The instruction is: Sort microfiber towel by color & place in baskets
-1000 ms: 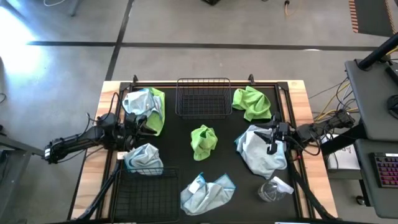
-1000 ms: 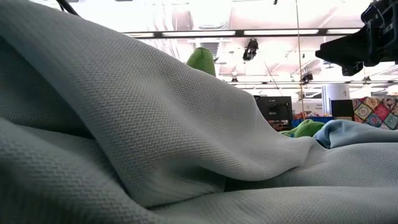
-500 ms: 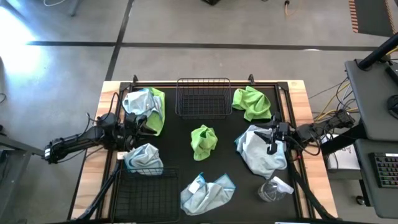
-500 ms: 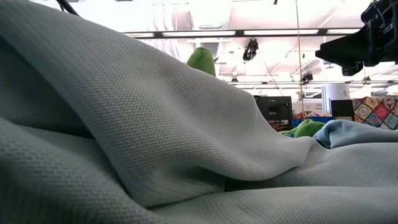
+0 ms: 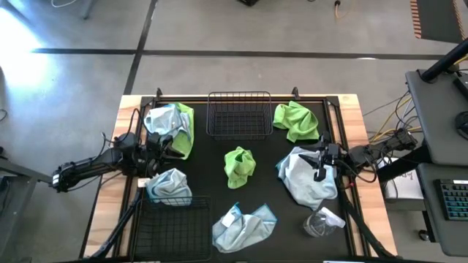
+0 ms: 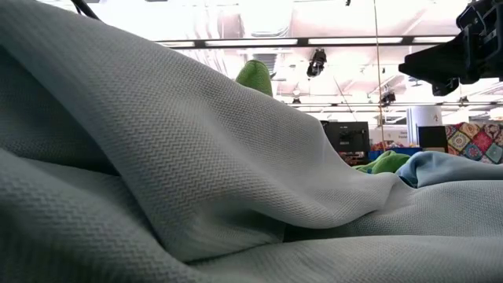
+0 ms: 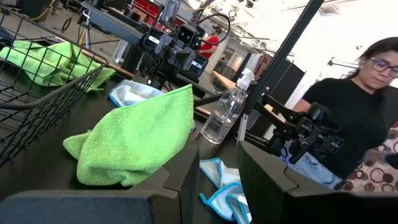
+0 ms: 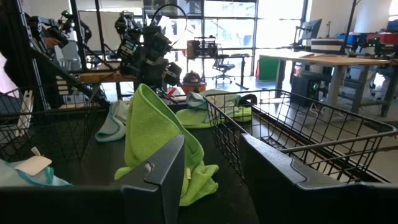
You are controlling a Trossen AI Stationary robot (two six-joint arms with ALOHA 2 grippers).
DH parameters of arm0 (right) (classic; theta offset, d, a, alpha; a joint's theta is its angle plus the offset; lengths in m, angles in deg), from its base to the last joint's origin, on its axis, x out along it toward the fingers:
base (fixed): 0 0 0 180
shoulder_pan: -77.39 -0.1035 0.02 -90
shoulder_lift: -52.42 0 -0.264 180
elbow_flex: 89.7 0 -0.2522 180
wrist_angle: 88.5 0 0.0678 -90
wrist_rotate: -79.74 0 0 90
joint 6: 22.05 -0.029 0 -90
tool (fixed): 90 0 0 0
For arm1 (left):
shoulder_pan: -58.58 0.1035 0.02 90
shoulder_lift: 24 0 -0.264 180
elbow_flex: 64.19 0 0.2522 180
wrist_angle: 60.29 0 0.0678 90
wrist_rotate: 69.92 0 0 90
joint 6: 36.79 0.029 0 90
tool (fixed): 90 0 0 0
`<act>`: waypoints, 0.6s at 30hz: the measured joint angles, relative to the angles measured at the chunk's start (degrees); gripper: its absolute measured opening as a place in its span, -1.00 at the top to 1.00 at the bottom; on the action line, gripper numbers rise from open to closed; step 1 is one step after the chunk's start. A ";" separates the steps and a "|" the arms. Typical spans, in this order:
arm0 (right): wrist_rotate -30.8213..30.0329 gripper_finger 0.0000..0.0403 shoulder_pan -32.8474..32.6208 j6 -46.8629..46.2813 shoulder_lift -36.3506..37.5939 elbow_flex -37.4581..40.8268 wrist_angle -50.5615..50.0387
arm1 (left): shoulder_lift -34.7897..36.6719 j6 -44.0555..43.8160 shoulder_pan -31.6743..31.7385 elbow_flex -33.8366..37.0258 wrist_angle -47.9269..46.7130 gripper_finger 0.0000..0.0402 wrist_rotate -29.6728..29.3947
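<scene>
Left gripper [image 5: 162, 150]: low at the left edge, jaws parted and empty, aimed at the centre green towel [image 5: 239, 165].
Right gripper [image 5: 319, 166]: jaws apart, empty, over a blue towel [image 5: 307, 177], likely its next pick.
Baskets: far basket [image 5: 239, 114] empty; near-left basket [image 5: 168, 230] empty.
Towels: all still scattered on the mat.

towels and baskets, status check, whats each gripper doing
Left gripper open, empty, over table's left side. Right gripper open above pale blue microfiber towel. Both black wire-mesh baskets empty; lime green towel loose at centre.
</scene>
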 joint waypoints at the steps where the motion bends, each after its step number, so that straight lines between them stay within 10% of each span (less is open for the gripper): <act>1: 0.00 0.28 -0.02 0.23 0.02 0.00 0.02 | -0.01 0.00 0.01 0.00 0.02 0.53 0.00; 18: 0.02 0.28 0.00 -5.87 0.02 0.00 0.26 | -0.01 0.00 0.02 0.00 0.02 0.53 0.00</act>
